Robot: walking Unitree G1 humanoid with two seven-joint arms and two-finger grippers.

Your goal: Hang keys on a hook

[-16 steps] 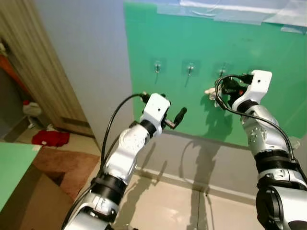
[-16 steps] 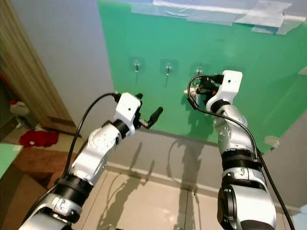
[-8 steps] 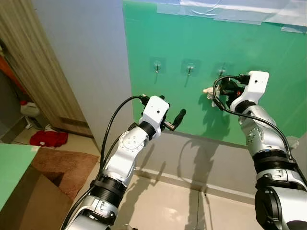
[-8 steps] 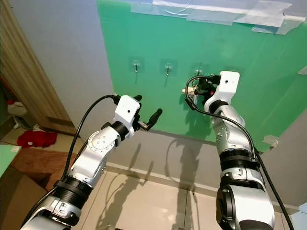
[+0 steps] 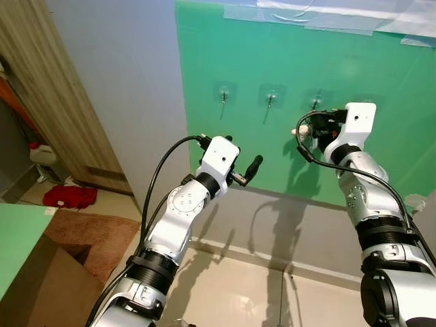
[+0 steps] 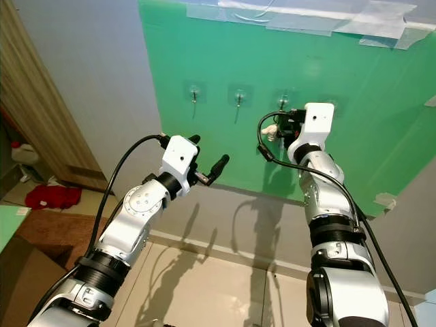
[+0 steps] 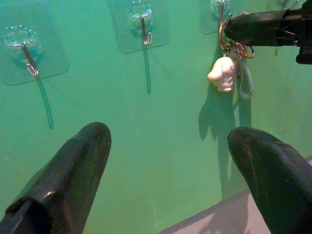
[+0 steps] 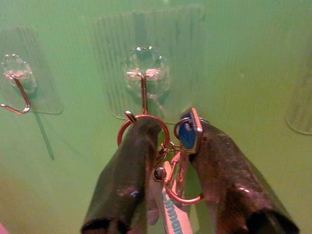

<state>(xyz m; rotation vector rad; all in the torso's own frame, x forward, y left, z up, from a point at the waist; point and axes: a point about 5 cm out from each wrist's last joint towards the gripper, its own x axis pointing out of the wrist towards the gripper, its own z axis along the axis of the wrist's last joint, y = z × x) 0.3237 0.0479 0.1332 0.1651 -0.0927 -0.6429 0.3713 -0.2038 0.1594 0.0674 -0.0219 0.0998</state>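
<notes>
While the right gripper [image 8: 168,146] clamps the key ring [image 8: 144,129] just below the third hook [image 8: 143,90], the left gripper [image 7: 168,180] hovers wide open, well left of it.

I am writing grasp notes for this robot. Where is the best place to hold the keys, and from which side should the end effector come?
Probably at the key ring, coming straight toward the green board. The right end effector holds the keys there now; the ring stands clear in front, level with the hook, while the white charm and strap dangle freely below.
</notes>
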